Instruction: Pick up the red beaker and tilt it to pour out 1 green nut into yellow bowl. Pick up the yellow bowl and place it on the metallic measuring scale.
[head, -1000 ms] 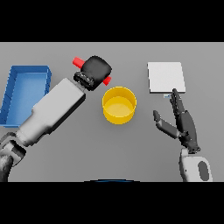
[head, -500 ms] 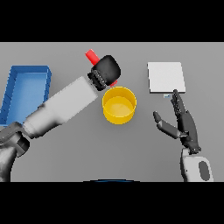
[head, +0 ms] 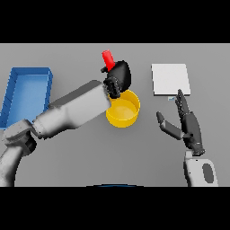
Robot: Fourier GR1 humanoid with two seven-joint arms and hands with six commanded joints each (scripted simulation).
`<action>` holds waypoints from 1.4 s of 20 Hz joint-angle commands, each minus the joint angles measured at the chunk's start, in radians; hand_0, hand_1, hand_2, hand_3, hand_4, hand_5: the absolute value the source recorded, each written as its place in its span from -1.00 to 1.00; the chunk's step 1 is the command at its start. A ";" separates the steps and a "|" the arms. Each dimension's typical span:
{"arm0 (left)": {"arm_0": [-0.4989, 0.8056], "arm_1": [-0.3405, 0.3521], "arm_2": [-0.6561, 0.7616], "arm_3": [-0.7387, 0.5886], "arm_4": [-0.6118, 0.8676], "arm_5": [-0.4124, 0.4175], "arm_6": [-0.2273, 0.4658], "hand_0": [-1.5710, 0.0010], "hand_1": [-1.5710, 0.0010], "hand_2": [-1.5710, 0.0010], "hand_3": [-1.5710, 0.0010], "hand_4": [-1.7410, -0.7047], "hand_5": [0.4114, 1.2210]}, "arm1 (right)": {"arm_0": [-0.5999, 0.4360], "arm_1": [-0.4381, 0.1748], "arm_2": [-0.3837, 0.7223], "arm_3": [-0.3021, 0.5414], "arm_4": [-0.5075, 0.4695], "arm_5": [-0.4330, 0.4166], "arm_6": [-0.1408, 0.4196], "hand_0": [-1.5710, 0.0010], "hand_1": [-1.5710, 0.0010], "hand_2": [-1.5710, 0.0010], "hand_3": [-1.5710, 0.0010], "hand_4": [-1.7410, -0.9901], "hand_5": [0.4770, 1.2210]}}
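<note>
We see the left robot hand (head: 118, 77) wrapped tight round the red beaker (head: 108, 58), holding it up just behind the yellow bowl (head: 122, 108). The right robot hand (head: 187, 126) waits with straight fingers near the scale (head: 170, 79).

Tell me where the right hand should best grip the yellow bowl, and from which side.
Probably the round yellow bowl's right rim, approached from the right: the open right hand waits there, while the left hand with the red beaker covers the rim's far left.
</note>
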 commanded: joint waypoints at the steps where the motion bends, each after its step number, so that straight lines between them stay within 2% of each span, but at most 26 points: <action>1: -0.006 0.002 -0.008 0.005 -0.007 -0.005 -0.006 -1.00 -1.00 -1.00 -0.99 -1.00 1.00 | 0.008 -0.002 0.002 0.001 0.005 0.001 -0.013 1.00 1.00 1.00 1.00 0.22 -0.67; 6: -0.051 -0.011 -0.050 0.069 -0.054 0.011 -0.034 -1.00 -1.00 -1.00 -1.00 -1.00 1.00 | 0.011 -0.007 -0.002 0.002 0.009 -0.004 -0.023 1.00 1.00 1.00 1.00 0.27 -0.70; 8: -0.061 -0.024 -0.058 0.073 -0.069 0.014 -0.020 -1.00 -1.00 -1.00 -1.00 -1.00 1.00 | 0.015 -0.013 0.000 0.008 0.023 -0.008 -0.023 1.00 1.00 1.00 1.00 0.32 -0.71; 11: -0.091 0.000 -0.047 0.061 -0.073 0.014 -0.031 -1.00 -1.00 -1.00 -1.00 -1.00 1.00 | 0.027 -0.007 0.005 -0.010 0.012 0.001 -0.029 1.00 1.00 1.00 1.00 0.35 -0.71; 13: -0.133 0.023 -0.014 0.071 -0.063 0.033 -0.039 -1.00 -1.00 -1.00 -1.00 -0.99 0.85 | 0.018 -0.017 -0.005 -0.016 0.008 -0.001 -0.027 1.00 1.00 1.00 1.00 0.38 -0.70; 14: -0.159 0.022 0.002 0.084 -0.061 0.045 -0.031 -1.00 -1.00 -1.00 -1.00 -0.99 0.88 | 0.007 -0.008 0.001 -0.004 0.006 0.001 -0.020 1.00 1.00 1.00 1.00 0.39 -0.68; 15: -0.182 0.039 0.026 0.080 -0.057 0.063 -0.030 -1.00 -0.77 -0.76 -1.00 -0.89 0.90 | 0.005 -0.013 0.002 -0.006 0.014 0.000 -0.028 1.00 1.00 1.00 1.00 0.39 -0.67; 16: -0.194 0.061 0.043 0.069 -0.055 0.088 -0.035 -1.00 -0.62 -0.59 -1.00 -0.81 0.92 | 0.010 -0.007 0.005 -0.007 0.009 0.002 -0.042 1.00 1.00 1.00 1.00 0.38 -0.65; 17: -0.237 0.079 0.070 0.095 -0.054 0.106 -0.027 -1.00 -0.69 -0.67 -0.73 -0.85 0.94 | 0.022 -0.008 0.004 -0.011 -0.001 0.012 -0.051 1.00 1.00 1.00 1.00 0.38 -0.63; 18: -0.267 0.084 0.092 0.122 -0.048 0.132 -0.022 -1.00 -0.75 -0.74 -0.54 -0.88 0.95 | 0.015 -0.007 0.004 -0.015 -0.006 0.014 -0.042 1.00 1.00 1.00 1.00 0.36 -0.61; 19: -0.310 0.101 0.119 0.146 -0.039 0.156 -0.042 -1.00 -0.80 -0.79 -0.63 -0.79 0.96 | 0.016 -0.006 0.007 -0.018 -0.002 0.012 -0.035 1.00 1.00 1.00 1.00 0.33 -0.60; 20: -0.351 0.124 0.154 0.163 -0.028 0.136 -0.037 -1.00 -0.84 -0.83 -0.71 -0.72 0.97 | 0.014 -0.003 0.011 -0.010 -0.004 0.017 -0.032 1.00 1.00 1.00 1.00 0.32 -0.59; 22: -0.413 0.143 0.252 0.244 0.008 0.133 0.021 -1.00 -0.90 -0.89 -0.81 -0.64 0.98 | 0.010 -0.007 0.011 0.001 -0.002 0.022 -0.038 1.00 1.00 1.00 1.00 0.26 -0.57; 23: -0.431 0.145 0.287 0.278 0.023 0.143 0.025 -1.00 -0.92 -0.91 -0.85 -0.61 0.98 | -0.006 -0.014 0.004 -0.002 -0.007 0.021 -0.032 1.00 1.00 1.00 1.00 0.24 -0.56; 24: -0.444 0.175 0.361 0.322 0.072 0.140 0.041 -1.00 -0.94 -0.93 -0.88 -0.69 0.99 | -0.004 -0.012 0.010 -0.006 -0.002 0.020 -0.035 1.00 1.00 1.00 1.00 0.23 -0.55; 25: -0.447 0.217 0.463 0.372 0.139 0.136 0.098 -1.00 -0.95 -0.95 -0.84 -0.75 0.99 | -0.003 -0.022 0.007 -0.004 0.000 0.022 -0.030 1.00 1.00 1.00 1.00 0.20 -0.55; 28: -0.419 0.292 0.670 0.465 0.298 0.179 0.173 -1.00 -0.97 -0.97 -0.83 -0.87 0.99 | -0.017 -0.034 0.011 0.001 -0.002 0.036 -0.054 1.00 1.00 1.00 1.00 0.14 -0.53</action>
